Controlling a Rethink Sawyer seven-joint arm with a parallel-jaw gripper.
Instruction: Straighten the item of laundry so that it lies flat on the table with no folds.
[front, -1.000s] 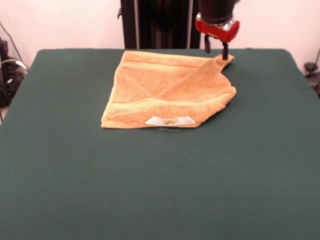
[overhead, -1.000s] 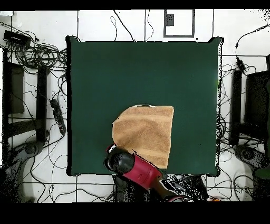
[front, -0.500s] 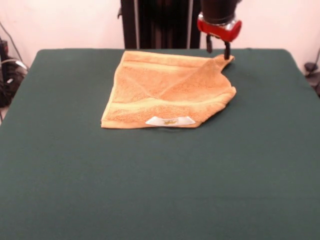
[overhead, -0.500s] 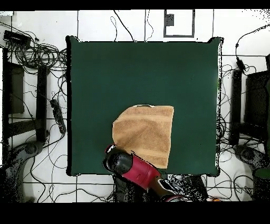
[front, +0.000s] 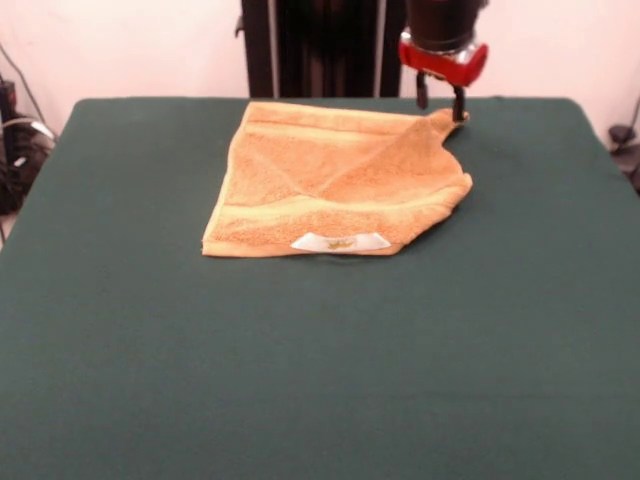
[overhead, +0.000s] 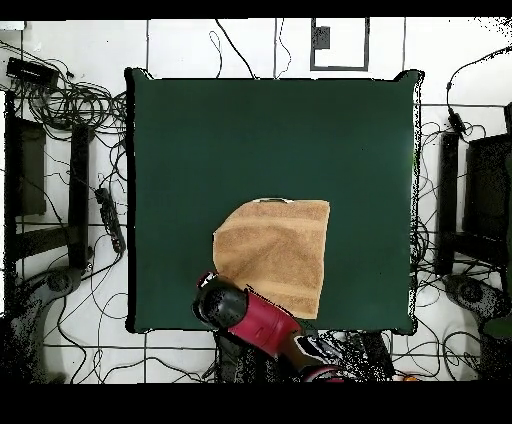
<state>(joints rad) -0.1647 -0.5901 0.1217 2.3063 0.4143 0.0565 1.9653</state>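
The item of laundry (front: 335, 180), an orange-tan towel, lies on the far half of the dark green table (front: 320, 380). Its right side is folded over in a diagonal flap, and a white label (front: 340, 241) shows at its near edge. My gripper (front: 440, 105) hangs open just above the towel's far right corner, with one fingertip (front: 460, 110) close to the raised tip of that corner and nothing held between the fingers. From overhead, the arm's head (overhead: 220, 303) covers the gripper beside the towel (overhead: 275, 255), near the table (overhead: 270, 140) edge.
Cables and dark equipment (overhead: 60, 200) lie on the floor around the table. A black pedestal column (front: 320, 45) stands behind the far edge.
The gripper has drifted slightly to the right in the front view. The towel has kept its shape and place.
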